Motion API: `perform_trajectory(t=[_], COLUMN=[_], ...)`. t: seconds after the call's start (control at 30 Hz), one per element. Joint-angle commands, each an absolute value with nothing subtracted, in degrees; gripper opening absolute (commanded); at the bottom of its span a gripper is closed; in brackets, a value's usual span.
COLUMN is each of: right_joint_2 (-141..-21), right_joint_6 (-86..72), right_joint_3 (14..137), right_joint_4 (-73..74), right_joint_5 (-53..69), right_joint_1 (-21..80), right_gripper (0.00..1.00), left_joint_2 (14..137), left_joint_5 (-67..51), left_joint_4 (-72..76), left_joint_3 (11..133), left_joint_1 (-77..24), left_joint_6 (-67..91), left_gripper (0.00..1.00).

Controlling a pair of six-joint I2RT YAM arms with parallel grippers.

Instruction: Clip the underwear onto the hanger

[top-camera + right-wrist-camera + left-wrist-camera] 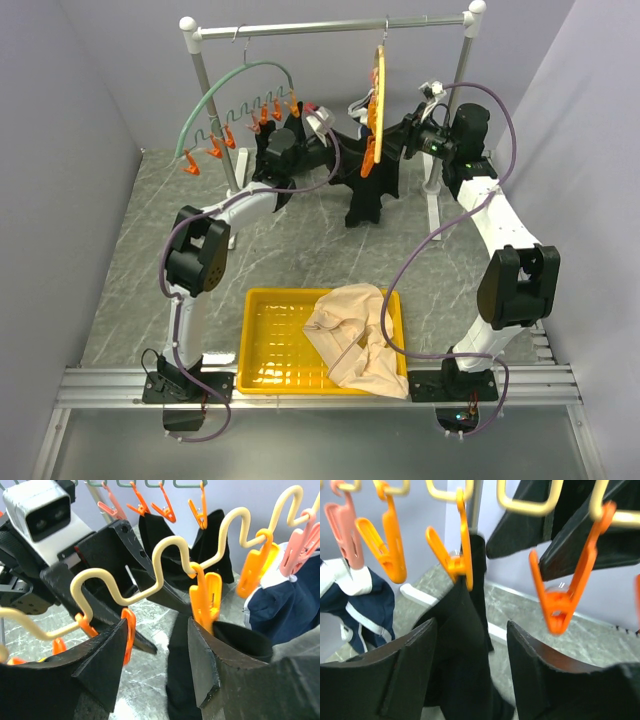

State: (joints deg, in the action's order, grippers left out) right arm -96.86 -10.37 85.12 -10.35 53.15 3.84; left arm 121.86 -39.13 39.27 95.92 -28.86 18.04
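Observation:
The black underwear [365, 195] hangs below the pale yellow hanger [380, 90], pinched at its top by an orange clip [462, 565]. In the left wrist view the hanger's wire [525, 507] runs along the top and the underwear [460, 645] drops just beyond my left gripper [472, 625], which is open. My right gripper [157, 625] is open too, on the other side of the wavy wire [165, 550]. The underwear [182, 670] hangs from its clip [205, 597] close to the right finger. Seen from above, left gripper [345, 140] and right gripper [392, 140] flank the hanger.
A navy white-trimmed garment [355, 600] hangs from a pink clip on the same hanger. A green hanger [225, 95] with orange clips hangs at the rail's left. A yellow tray [260, 340] at the near edge holds a beige garment [350, 330]. Rack posts [215, 120] stand behind.

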Motion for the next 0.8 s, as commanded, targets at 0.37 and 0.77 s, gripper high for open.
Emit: perform_trajectory(t=[0.37,0.77], right_joint_2=[-94.92,-93.96], right_joint_6=[-8.88,-7.65], right_joint_3=[89.82,89.47], right_joint_4=[-6.33,-4.04], right_joint_5=[51.15,50.80], right_joint_1=[1.41,0.26], right_gripper=[0.70,0.71], left_joint_2=[114.79,110.30], left_joint_5=[-33.40,-31.29], left_joint_4=[36.39,35.42], left_joint_3=[90.18,83.49], left_joint_1=[-30.67,-30.41], left_joint_6=[8.00,2.64], left_gripper=[0.81,0.82])
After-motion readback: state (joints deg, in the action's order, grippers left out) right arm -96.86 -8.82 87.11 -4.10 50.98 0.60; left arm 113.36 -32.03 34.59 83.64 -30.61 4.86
